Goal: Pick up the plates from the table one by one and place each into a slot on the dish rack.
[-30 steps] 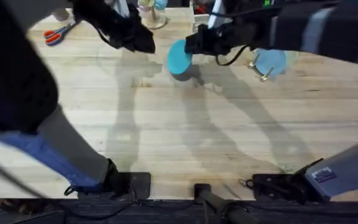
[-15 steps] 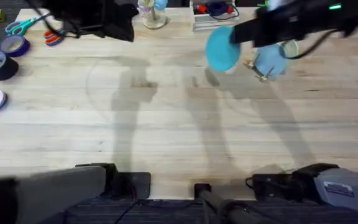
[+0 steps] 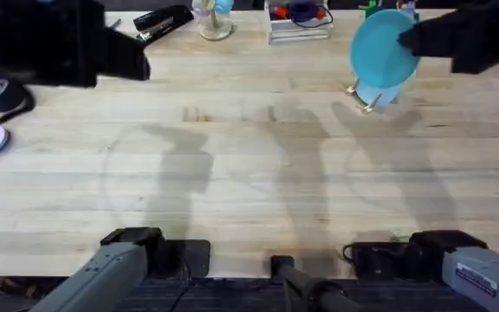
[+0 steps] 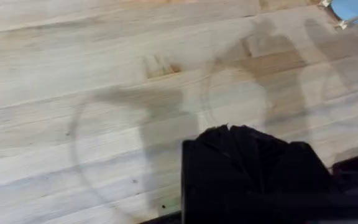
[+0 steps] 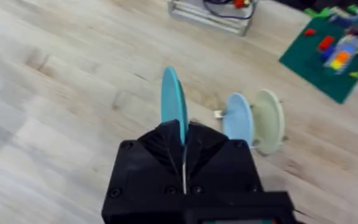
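Three plates: we count the teal plate (image 3: 382,48) in our right claw (image 5: 183,163) and the pale blue and cream plates upright in the rack (image 3: 372,97).
Right claw: clamped on the teal plate's edge, holding it on edge above the table (image 3: 249,173).
Change: a second ago we carried this plate near mid-table; now it hangs just short of the rack, the pale blue and cream plates (image 5: 268,121) standing just beyond it.
Meaning: we judge pickup done, slotting remains.
Left claw (image 4: 244,140): off to the far side, carrying nothing we can see; we cannot tell whether it is open.
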